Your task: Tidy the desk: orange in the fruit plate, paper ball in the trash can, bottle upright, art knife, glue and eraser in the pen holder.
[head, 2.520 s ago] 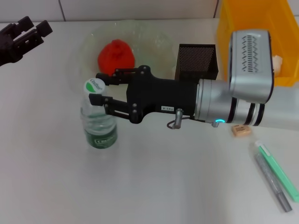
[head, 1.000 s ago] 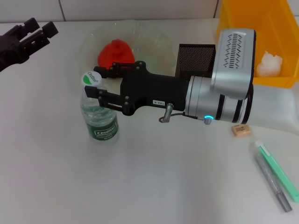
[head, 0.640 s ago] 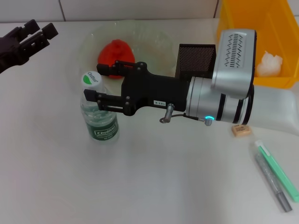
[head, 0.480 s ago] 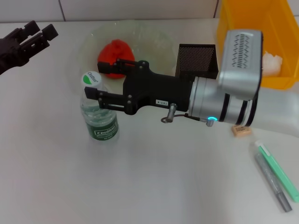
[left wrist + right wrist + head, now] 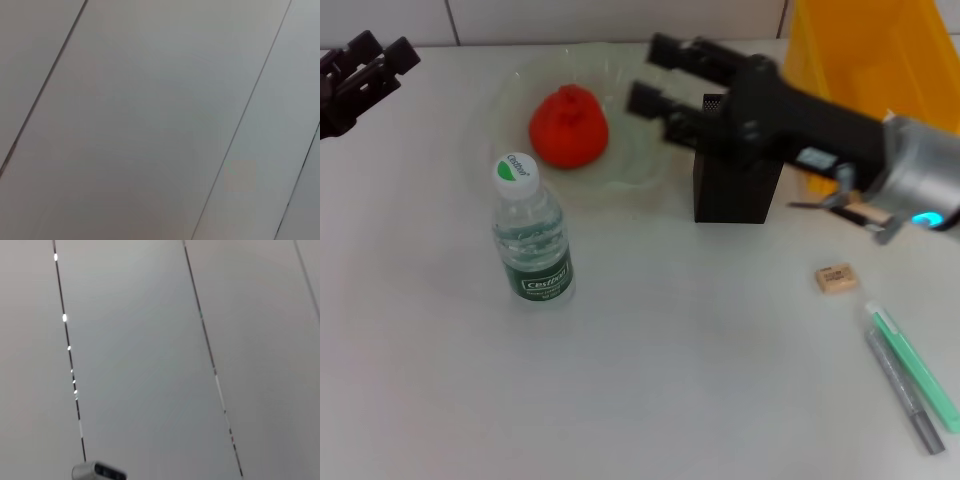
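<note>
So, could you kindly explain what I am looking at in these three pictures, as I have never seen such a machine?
This is a two-armed robot tidying a white desk. The large picture comes from a camera on its head, looking down. The other two come from cameras on its wrists, which here show mostly pale tiled wall. The black right gripper hangs open and empty above the tall black mesh pen holder. The black left gripper is parked at the far left edge, holding nothing. On the desk stand a clear plastic water bottle with a white-and-green cap, upright, and a clear glass fruit plate holding the red fruit. A small tan eraser, a green glue stick and a grey art knife lie loose on the right. A yellow plastic bin sits behind.
</note>
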Tool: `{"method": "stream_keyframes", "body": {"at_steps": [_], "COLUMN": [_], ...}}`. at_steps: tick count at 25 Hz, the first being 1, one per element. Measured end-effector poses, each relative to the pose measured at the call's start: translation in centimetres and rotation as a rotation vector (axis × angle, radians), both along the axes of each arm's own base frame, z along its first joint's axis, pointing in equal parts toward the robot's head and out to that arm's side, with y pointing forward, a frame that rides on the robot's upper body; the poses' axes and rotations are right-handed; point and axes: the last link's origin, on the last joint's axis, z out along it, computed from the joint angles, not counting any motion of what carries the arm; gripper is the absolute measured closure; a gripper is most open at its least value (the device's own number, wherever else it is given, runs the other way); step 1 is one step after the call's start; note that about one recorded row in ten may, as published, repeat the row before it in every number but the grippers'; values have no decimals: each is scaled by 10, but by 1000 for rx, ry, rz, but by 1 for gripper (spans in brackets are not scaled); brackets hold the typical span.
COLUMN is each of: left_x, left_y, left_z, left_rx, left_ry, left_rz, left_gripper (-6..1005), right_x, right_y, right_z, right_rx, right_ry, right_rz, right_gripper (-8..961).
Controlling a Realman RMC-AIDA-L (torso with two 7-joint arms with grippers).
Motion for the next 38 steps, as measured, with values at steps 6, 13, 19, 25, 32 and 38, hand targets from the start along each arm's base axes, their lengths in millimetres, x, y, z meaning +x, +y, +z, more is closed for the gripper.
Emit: {"method": "stream_keyframes", "body": {"at_steps": [6,13,19,25,32,38], "left_x": [6,27,33,37,36,42], "left_y": [-15,-58,-77,-84,-85,-78], "left_z": [13,18,-24,-65,-110,-125], "left_rx": [0,-200,-465,-525,-538,-547], "left_ry": [-38,13,98,142,196,209], "left_rz": [-96,-435,-523,-554,-551,-555], "left_gripper": [197,197,197,197,197,197], "right_x": [36,78,109,122,129,112], "right_y": [-16,-65,-85,-88,-87,-57], "right_z": [52,81,80,74,82,116], "right_rx": [-141,-344,-396,-392,-430,-517], "right_ry": [-5,-199,-286,-319,-380,-581], "right_rz": [-8,35,-76,-138,-202,-345], "right_gripper": [288,288,289,289,288,290]}}
